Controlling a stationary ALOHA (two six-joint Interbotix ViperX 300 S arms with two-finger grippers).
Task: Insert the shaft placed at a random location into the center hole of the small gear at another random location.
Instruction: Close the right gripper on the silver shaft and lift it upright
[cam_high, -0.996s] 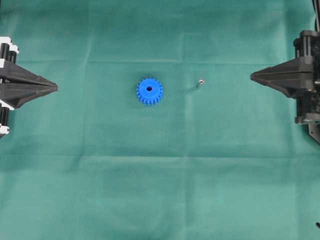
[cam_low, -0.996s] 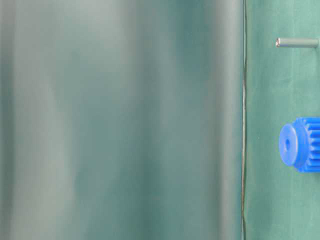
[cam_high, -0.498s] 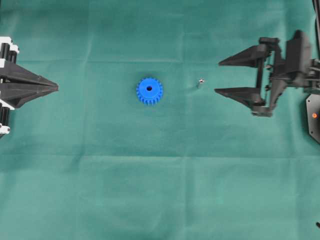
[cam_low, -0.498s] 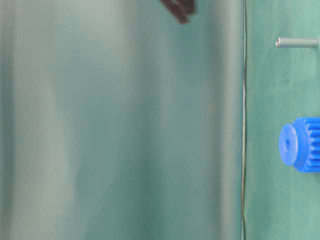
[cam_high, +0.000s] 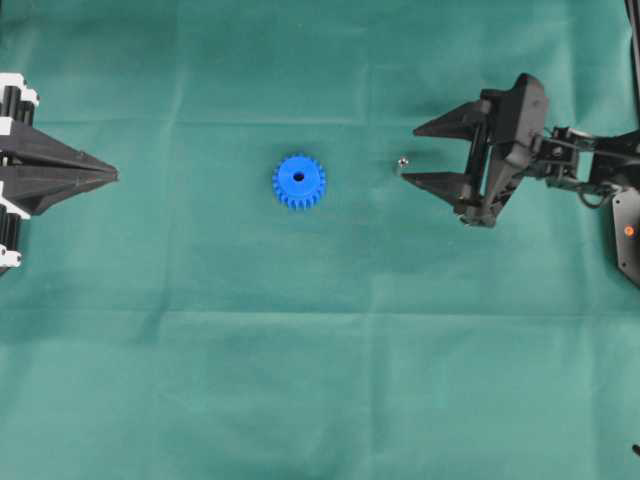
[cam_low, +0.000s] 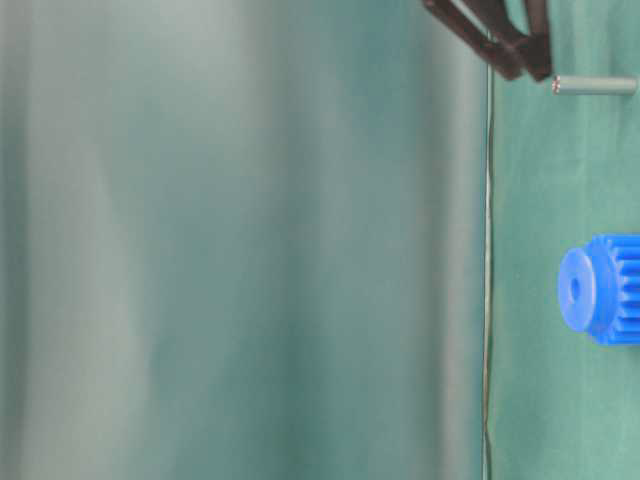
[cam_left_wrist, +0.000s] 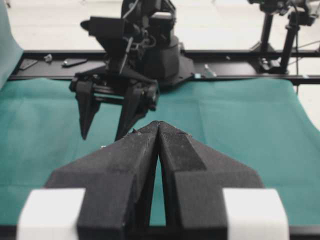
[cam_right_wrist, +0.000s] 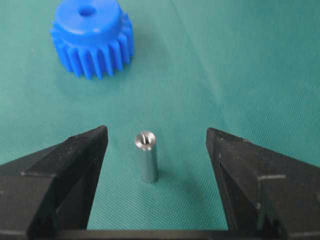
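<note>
The small blue gear lies flat on the green cloth, its center hole facing up. The silvery shaft stands upright to its right. My right gripper is open, with one finger on each side of the shaft and touching neither. In the right wrist view the shaft stands between the open fingers of the right gripper, nearer the left one, with the gear beyond. My left gripper is shut and empty at the far left, also seen in its wrist view.
The green cloth covers the table. In the table-level view a blurred green fold fills the left, with the gear and shaft at the right. A black rail runs behind the right arm.
My right gripper has opened and moved left and down until its fingers flank the shaft. The left gripper, gear and shaft have not moved.
</note>
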